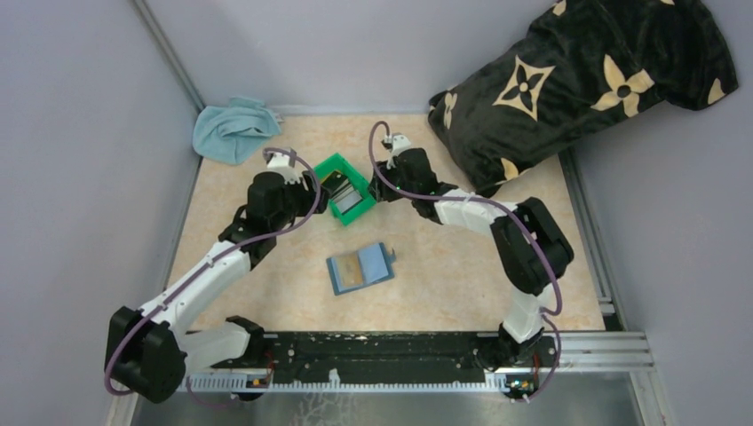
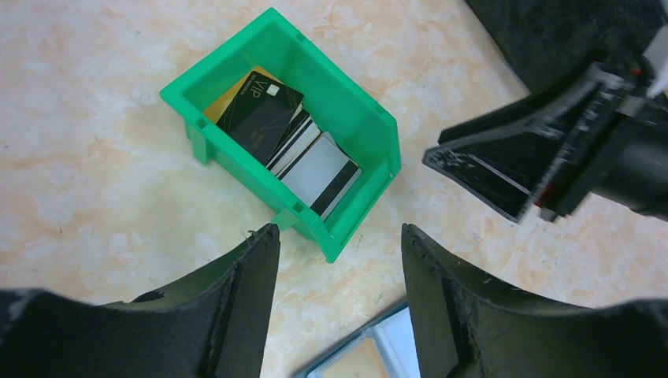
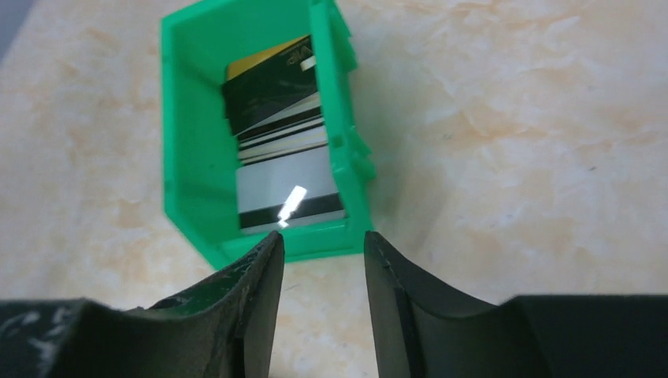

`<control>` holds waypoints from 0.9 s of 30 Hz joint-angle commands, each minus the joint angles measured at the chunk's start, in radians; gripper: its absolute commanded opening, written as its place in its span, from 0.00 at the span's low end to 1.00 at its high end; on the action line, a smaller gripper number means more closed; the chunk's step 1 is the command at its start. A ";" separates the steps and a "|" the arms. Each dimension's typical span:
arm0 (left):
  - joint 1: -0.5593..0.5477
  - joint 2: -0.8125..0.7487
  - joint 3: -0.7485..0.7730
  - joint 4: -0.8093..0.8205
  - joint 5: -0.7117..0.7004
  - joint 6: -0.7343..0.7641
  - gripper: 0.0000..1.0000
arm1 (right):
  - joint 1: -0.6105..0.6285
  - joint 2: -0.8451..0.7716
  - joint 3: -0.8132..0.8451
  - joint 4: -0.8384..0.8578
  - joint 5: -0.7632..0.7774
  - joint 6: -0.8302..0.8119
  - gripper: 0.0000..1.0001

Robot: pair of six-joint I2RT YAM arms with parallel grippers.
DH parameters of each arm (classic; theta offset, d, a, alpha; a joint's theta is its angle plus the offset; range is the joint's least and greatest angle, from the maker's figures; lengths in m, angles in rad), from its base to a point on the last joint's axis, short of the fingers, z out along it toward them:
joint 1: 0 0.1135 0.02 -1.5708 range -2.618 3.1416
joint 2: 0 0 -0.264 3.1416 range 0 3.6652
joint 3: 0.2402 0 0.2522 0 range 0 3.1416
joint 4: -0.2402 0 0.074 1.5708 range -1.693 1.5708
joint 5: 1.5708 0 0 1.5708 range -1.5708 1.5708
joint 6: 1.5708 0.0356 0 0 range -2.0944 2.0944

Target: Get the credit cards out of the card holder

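- Lying open and flat on the table (image 1: 462, 266), the card holder (image 1: 360, 269) shows its light blue inside in the overhead view. It is near the middle, between the two arms and closer to their bases than the green bin (image 1: 344, 197).
- A tan patch shows on the holder's left half; I cannot tell whether it is a card.
- In the same view the bin sits farther back. The left pincer (image 1: 309, 188) is just beside its left side and the right pincer (image 1: 380, 177) just beside its right.
- Several cards (image 1: 342, 191) lie inside the bin, apart from the card holder.
- A crumpled blue cloth (image 1: 233, 129) lies in the far left corner of the table. A black pillow (image 1: 577, 75) with tan flower shapes fills the far right corner.
- The left wrist view looks down into the bin. A black card (image 2: 260, 114) lies on top at the far end, over a gold card (image 2: 224, 101) of which only an edge shows. A silver-grey card (image 2: 319, 169) with a dark stripe lies at the near end.
- In this view the left pincer is released, its fingers apart with nothing between them. The bin's near corner shows in the gap.
- A corner of the card holder peeks in at the bottom edge, and the right pincer shows at the right, beside the bin.
- The right wrist view shows the right pincer also released, its fingers parted and empty, hovering by the bin's near end wall.
- The same cards lie in the bin there, the grey one nearest with a glint of light on it, the black and gold ones beyond.
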 commanded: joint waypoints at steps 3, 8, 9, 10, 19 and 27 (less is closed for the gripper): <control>0.000 -0.054 -0.017 0.034 -0.051 -0.027 0.65 | 0.028 0.158 0.301 -0.208 0.162 -0.201 0.48; 0.000 -0.073 -0.034 0.020 -0.044 -0.032 0.65 | 0.029 0.287 0.498 -0.302 0.196 -0.259 0.48; 0.000 -0.077 -0.038 0.015 -0.046 -0.034 0.65 | 0.028 0.309 0.516 -0.311 0.193 -0.267 0.48; 0.000 -0.082 -0.042 0.011 -0.046 -0.033 0.65 | 0.029 0.329 0.542 -0.323 0.188 -0.269 0.48; 0.000 -0.093 -0.054 -0.007 -0.057 -0.029 0.66 | 0.027 0.460 0.688 -0.384 0.209 -0.274 0.39; 0.000 -0.074 -0.057 0.005 -0.046 -0.030 0.67 | 0.015 0.429 0.631 -0.347 0.213 -0.251 0.28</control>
